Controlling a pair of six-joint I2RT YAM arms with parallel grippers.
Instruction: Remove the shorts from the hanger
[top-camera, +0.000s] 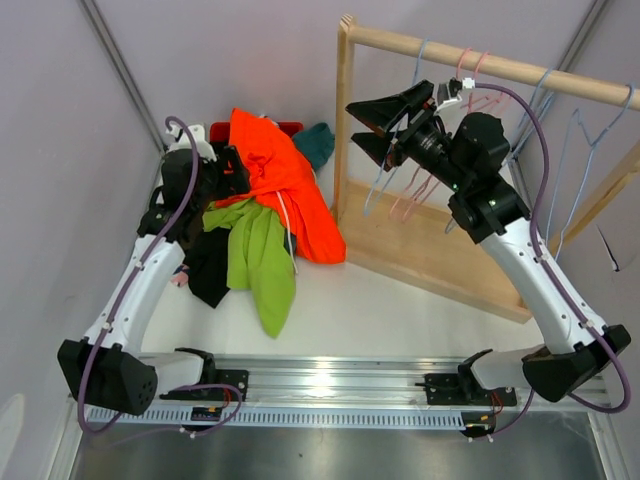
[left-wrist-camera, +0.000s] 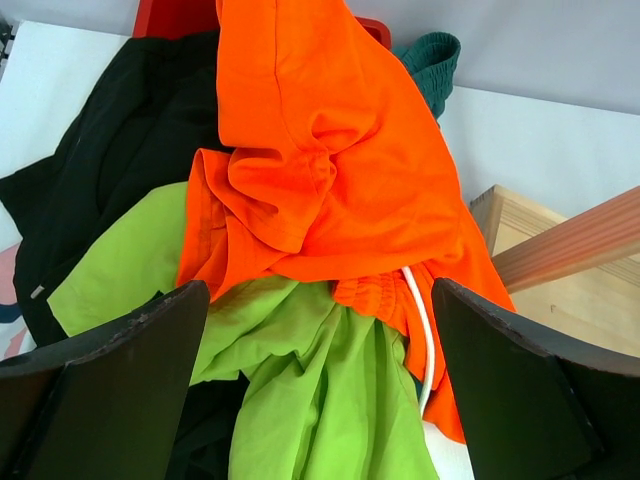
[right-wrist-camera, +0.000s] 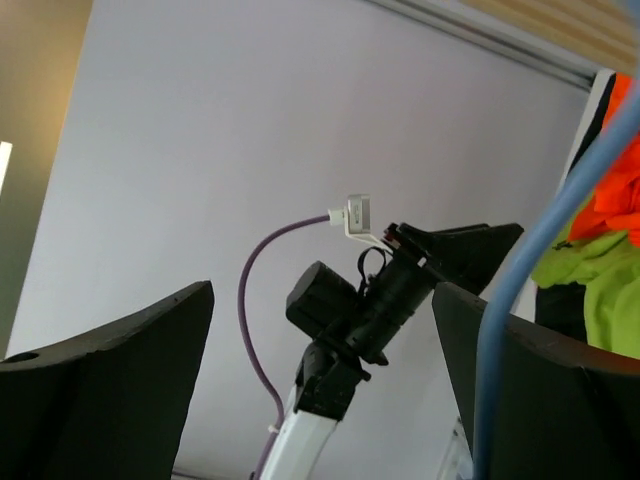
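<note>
The shorts lie in a heap at the back left of the table. The orange pair (top-camera: 285, 185) is on top, over the lime green pair (top-camera: 262, 258) and the black pair (top-camera: 208, 268). The dark teal pair (top-camera: 316, 145) is behind, and a bit of pink (top-camera: 180, 279) shows at the left. My left gripper (top-camera: 232, 172) is open and empty, right at the heap; its view shows orange (left-wrist-camera: 330, 170), green (left-wrist-camera: 320, 400), black (left-wrist-camera: 130, 140) and teal (left-wrist-camera: 430, 60). My right gripper (top-camera: 366, 126) is open and empty, raised beside the rack's left post, with a blue hanger wire (right-wrist-camera: 515, 300) next to its finger.
A wooden rack (top-camera: 440, 255) stands at the right, with several bare blue and pink wire hangers (top-camera: 415, 185) on its rod (top-camera: 500, 65). A red bin (top-camera: 222, 131) sits behind the heap. The walls are close at the left and back. The rack's rail shows in the left wrist view (left-wrist-camera: 570, 240).
</note>
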